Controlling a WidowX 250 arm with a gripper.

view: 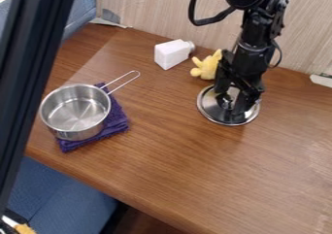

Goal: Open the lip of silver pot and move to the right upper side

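The black gripper hangs over the silver lid, which lies at the upper right of the bench, well apart from the pot. Its jaws stand parted, one to each side of the lid's small knob; whether either touches the knob I cannot tell, dark parts and shiny metal running together there. The jaws and wrist hide much of the lid's middle and its far right rim. The silver pot sits uncovered at the left on a folded purple cloth, its wire handle pointing toward the upper right; the pot hides most of the cloth. A yellow toy lies just behind the lid, partly covered by the arm, so its full shape is unclear. Beside it, a white bottle rests on its side. A black post crosses the left side, cut off at the top, and hides part of the blue seat.
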